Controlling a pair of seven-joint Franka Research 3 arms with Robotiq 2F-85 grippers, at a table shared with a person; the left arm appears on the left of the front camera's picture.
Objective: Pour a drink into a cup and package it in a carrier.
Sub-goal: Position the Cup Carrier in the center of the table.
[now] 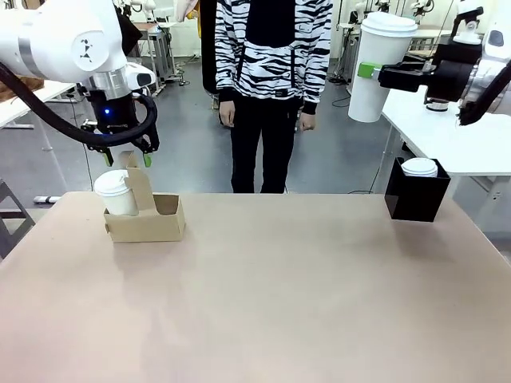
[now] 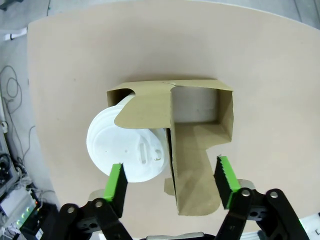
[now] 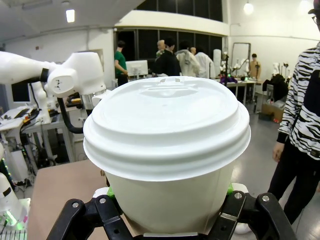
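At the front view's left, the carrier [image 1: 148, 225] wall hid only the base of the cup [image 1: 116, 193]. At the right wrist view's bottom, a second cup [image 3: 167, 150] covered most of the pads of the right gripper [image 3: 169, 194]; its own base was out of sight.

The left arm [image 1: 56, 40] is white with rounded housings, a dotted grey marking, a silver band and a blue-lit black wrist; a thick black cable [image 1: 36, 110] loops beside it. The left claw [image 2: 171, 185] and right claw [image 3: 167, 200] are black linkages with silver pivot screws and green pads [image 2: 116, 186]. The person [image 1: 271, 48] wears a long-sleeved black-and-white zebra-striped top and black trousers.
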